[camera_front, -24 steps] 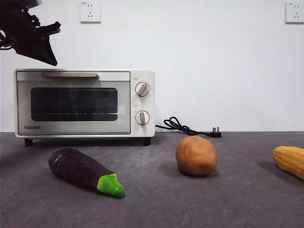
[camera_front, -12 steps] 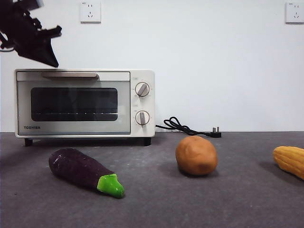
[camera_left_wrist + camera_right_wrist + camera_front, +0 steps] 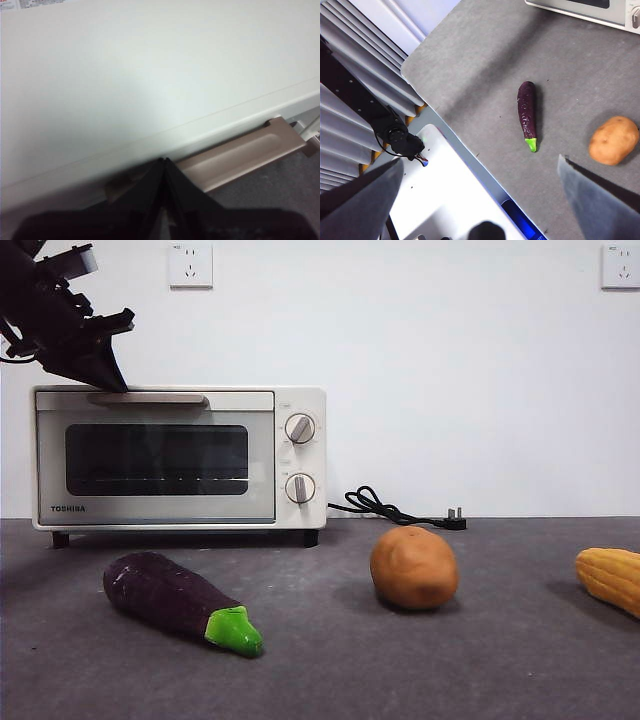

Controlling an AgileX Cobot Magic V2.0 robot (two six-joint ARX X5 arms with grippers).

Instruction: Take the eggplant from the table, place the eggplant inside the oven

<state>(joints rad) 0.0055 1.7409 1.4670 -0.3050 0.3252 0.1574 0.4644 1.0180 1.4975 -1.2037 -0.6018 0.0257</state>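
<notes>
Two arms, left gripper (image 3: 163,167) with fingers pressed together, empty, over the oven (image 3: 180,457) top by its handle (image 3: 240,157), right gripper (image 3: 480,200) fingers spread wide, high above, eggplant (image 3: 180,602) lying on the surface (image 3: 330,660) before the oven, potato (image 3: 413,567) nearby.

Eggplant (image 3: 178,601): dark purple, glossy, lying flat on grey table (image 3: 330,670), green cap pointing near-right. Oven (image 3: 178,458): cream-white, door closed, far left.
</notes>
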